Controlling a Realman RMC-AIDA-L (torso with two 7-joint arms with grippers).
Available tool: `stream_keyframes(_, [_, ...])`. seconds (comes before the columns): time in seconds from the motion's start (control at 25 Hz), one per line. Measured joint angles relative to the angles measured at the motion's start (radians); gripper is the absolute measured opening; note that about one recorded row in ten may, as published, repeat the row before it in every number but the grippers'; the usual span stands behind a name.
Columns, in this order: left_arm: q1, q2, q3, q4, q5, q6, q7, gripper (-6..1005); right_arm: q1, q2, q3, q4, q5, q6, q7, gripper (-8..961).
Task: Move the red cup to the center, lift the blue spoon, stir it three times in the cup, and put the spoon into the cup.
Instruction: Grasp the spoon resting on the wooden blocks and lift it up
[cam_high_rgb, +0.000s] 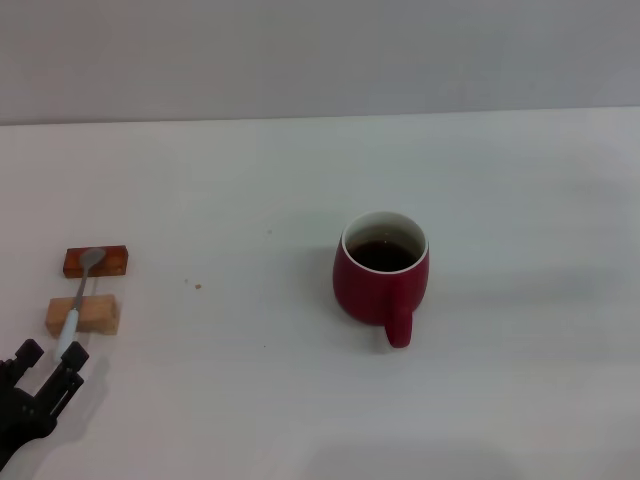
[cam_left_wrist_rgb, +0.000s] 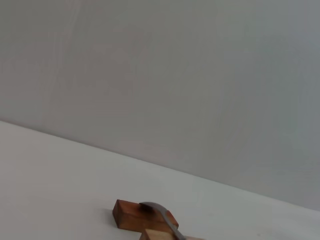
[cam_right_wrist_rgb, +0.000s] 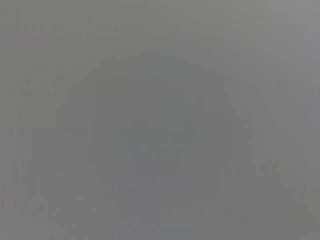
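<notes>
The red cup (cam_high_rgb: 381, 279) stands upright near the middle of the white table, handle toward me, with dark liquid inside. The blue spoon (cam_high_rgb: 79, 296) lies across two small wooden blocks at the left, its grey bowl on the dark block (cam_high_rgb: 97, 261) and its pale handle over the light block (cam_high_rgb: 83, 315). My left gripper (cam_high_rgb: 52, 361) is open at the near left, its fingertips on either side of the tip of the spoon's handle. The left wrist view shows the spoon's bowl (cam_left_wrist_rgb: 159, 212) on the dark block (cam_left_wrist_rgb: 132, 215). My right gripper is out of view.
The white table (cam_high_rgb: 250, 180) ends at a grey wall behind. A tiny brown speck (cam_high_rgb: 198, 286) lies between the blocks and the cup. The right wrist view shows only plain grey.
</notes>
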Motion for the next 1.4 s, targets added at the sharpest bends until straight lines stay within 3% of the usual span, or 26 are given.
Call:
stream_keyframes(1.2, [-0.018, 0.000, -0.003, 0.009, 0.000, -0.073, 0.001, 680, 0.020, -0.002, -0.002, 0.002, 0.000, 0.000, 0.000, 462])
stream_keyframes(1.4, [-0.019, 0.000, -0.004, 0.009, 0.000, -0.081, 0.001, 576, 0.021, -0.002, -0.001, 0.002, 0.000, 0.000, 0.000, 462])
